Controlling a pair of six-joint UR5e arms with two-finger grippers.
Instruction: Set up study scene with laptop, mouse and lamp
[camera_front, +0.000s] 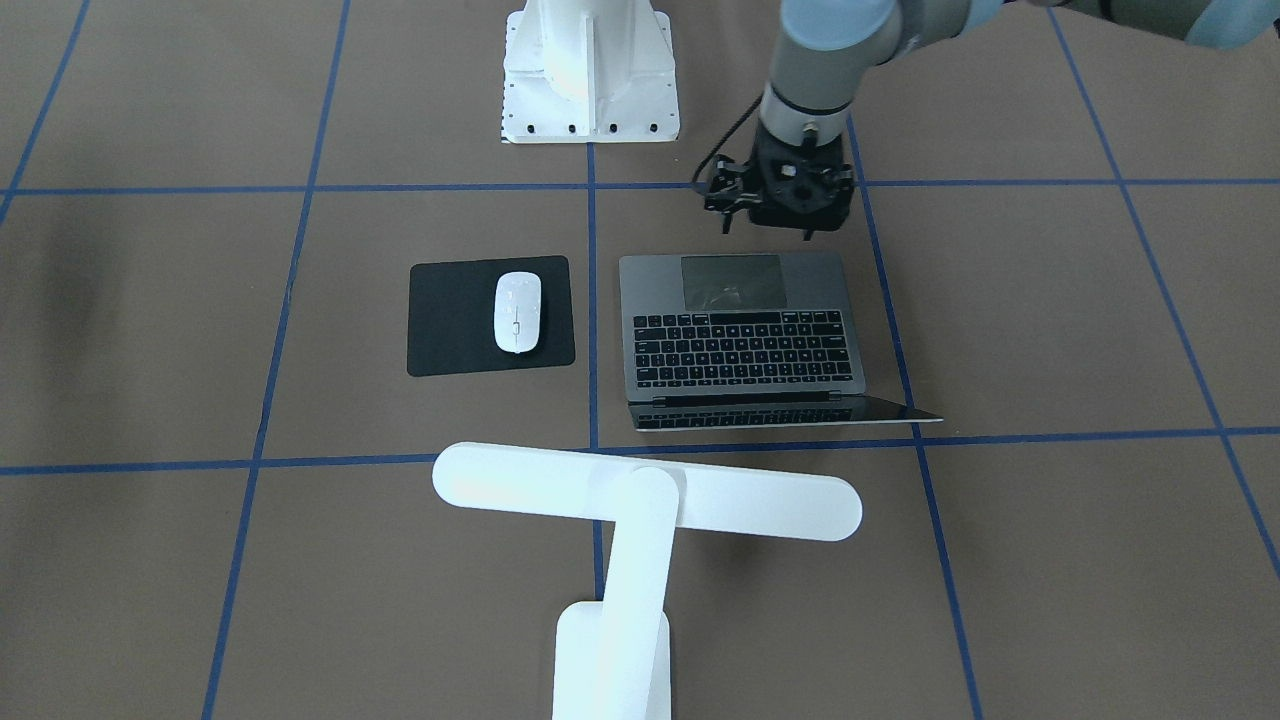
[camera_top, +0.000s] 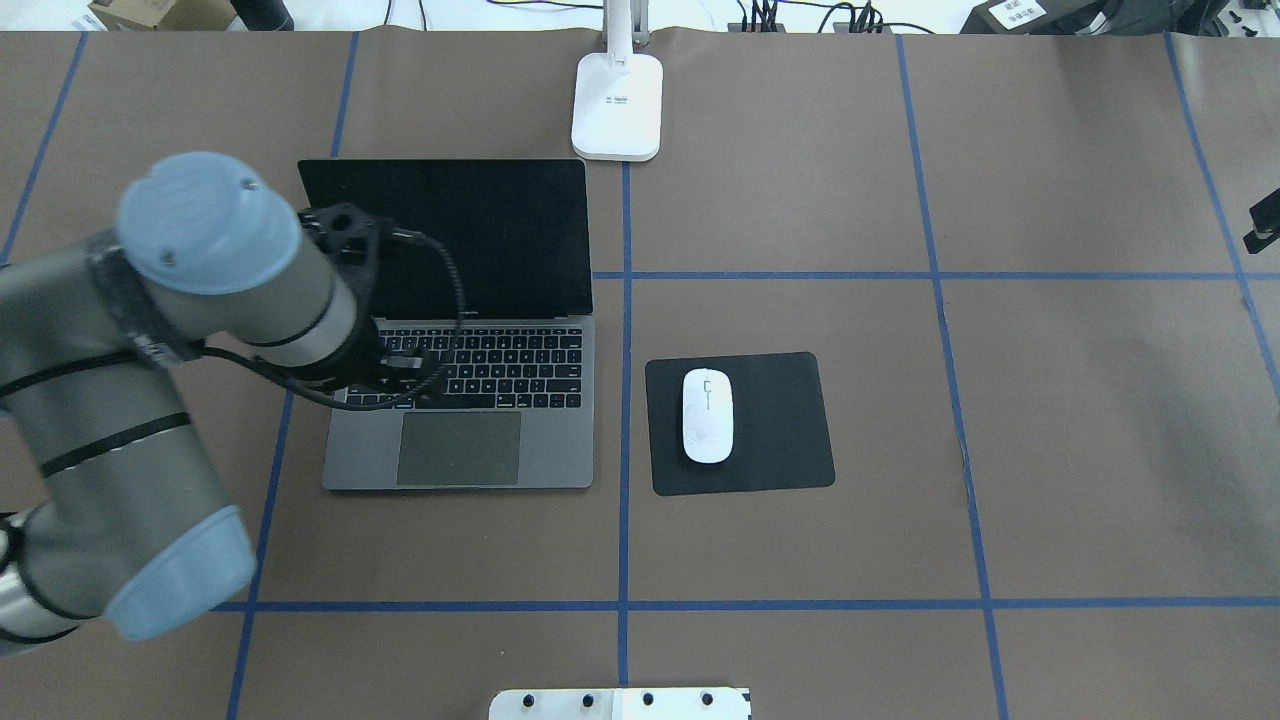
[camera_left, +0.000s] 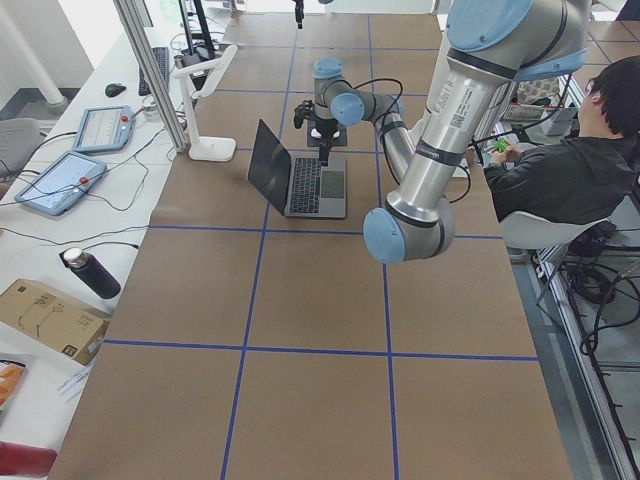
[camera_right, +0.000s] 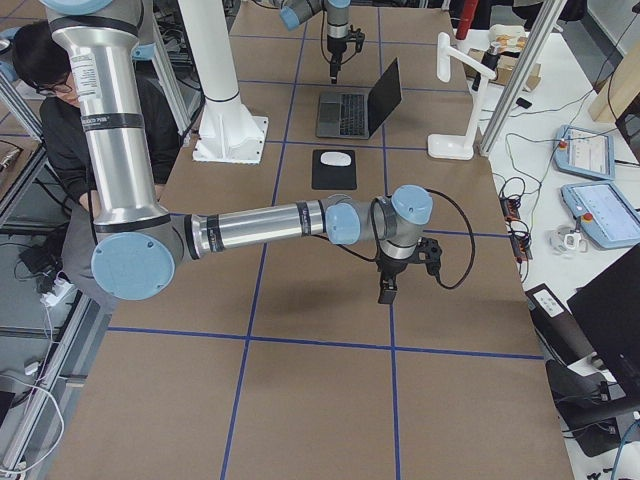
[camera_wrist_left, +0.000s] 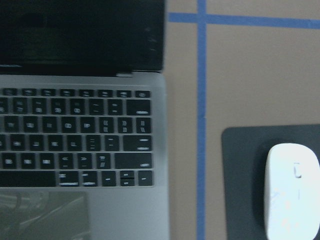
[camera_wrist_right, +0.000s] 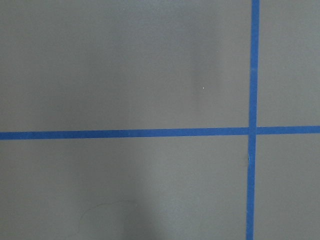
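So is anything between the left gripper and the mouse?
Nothing visible. The left gripper hangs above the laptop; between it and the mouse lie only bare table and a blue tape line.

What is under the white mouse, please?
The mouse rests on a black mousepad lying flat on the brown table. The pad beneath the mouse itself is hidden.

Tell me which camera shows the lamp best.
Exterior front-facing: the lamp fills the foreground, bar head and arm whole, base cut by the edge. Overhead shows mainly its base; both side views show it small; the wrist cameras miss it.
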